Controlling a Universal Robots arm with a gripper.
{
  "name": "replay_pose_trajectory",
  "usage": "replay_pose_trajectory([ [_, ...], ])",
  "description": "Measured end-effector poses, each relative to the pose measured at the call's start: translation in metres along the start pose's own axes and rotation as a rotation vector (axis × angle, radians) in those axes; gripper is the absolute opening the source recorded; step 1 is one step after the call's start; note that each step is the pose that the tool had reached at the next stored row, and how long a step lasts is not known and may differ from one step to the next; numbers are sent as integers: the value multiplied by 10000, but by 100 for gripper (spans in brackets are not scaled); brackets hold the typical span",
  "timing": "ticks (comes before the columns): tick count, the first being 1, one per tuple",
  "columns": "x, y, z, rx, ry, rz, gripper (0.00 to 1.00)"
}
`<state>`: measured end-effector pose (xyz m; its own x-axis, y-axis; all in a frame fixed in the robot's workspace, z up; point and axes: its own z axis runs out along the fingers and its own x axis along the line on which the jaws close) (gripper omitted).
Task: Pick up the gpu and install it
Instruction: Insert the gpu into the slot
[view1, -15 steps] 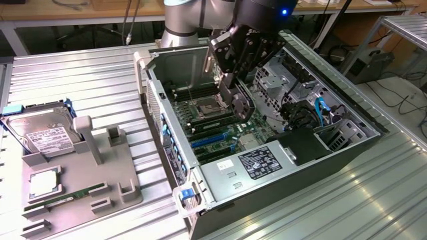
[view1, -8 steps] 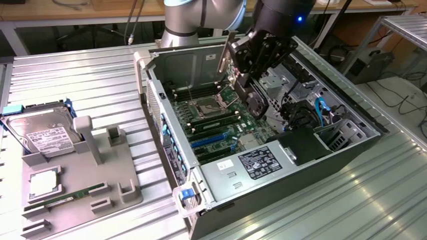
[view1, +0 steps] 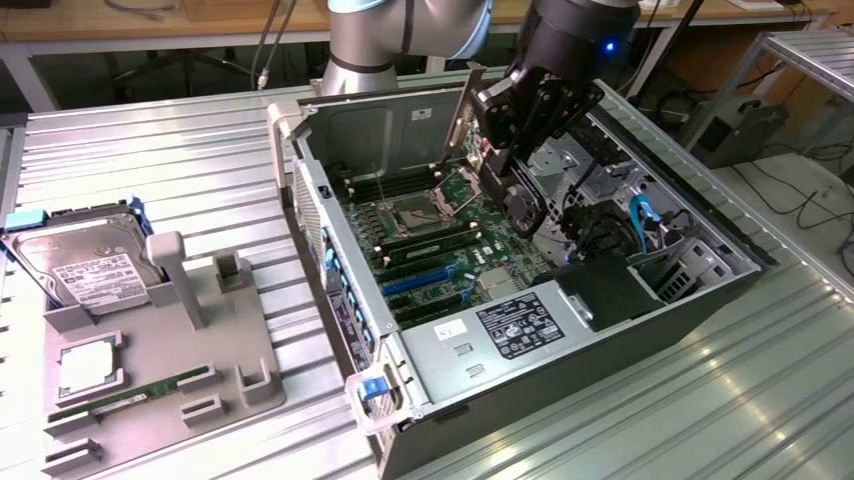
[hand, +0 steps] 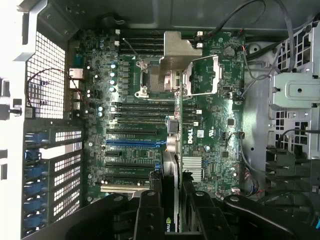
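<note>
My gripper (view1: 518, 150) hangs over the open computer case (view1: 694, 300) and is shut on the gpu (view1: 523, 210). The card is held on edge, its black fan face toward the exterior camera. Its silver bracket (view1: 461, 120) points toward the rear wall of the case. In the wrist view the gpu (hand: 170, 165) runs edge-on between my two black fingers (hand: 150, 210), with the bracket (hand: 177, 55) at its far end. The card floats above the motherboard (hand: 210, 130), roughly over the black and blue expansion slots (hand: 132, 141). It is not touching them.
A grey parts fixture (view1: 147, 350) on the exterior view's left holds a hard drive (view1: 80, 265), a green RAM stick (view1: 134, 392) and a square chip (view1: 83, 365). Inside the case are the power supply (view1: 521, 325), drive cages (hand: 295, 90) and loose cables (view1: 641, 225).
</note>
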<state>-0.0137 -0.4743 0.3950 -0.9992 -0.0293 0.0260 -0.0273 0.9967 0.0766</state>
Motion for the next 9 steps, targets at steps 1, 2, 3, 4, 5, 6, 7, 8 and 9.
replay_pose_trajectory([
  [1, 0, 0, 0, 0, 0, 0, 26],
  [2, 0, 0, 0, 0, 0, 0, 26],
  [3, 0, 0, 0, 0, 0, 0, 26],
  [4, 0, 0, 0, -1, 0, 0, 26],
  [5, 0, 0, 0, 0, 0, 0, 26],
  [6, 0, 0, 0, 0, 0, 0, 26],
  [7, 0, 0, 0, 0, 0, 0, 26],
  [8, 0, 0, 0, 0, 0, 0, 26],
  [9, 0, 0, 0, 0, 0, 0, 26],
])
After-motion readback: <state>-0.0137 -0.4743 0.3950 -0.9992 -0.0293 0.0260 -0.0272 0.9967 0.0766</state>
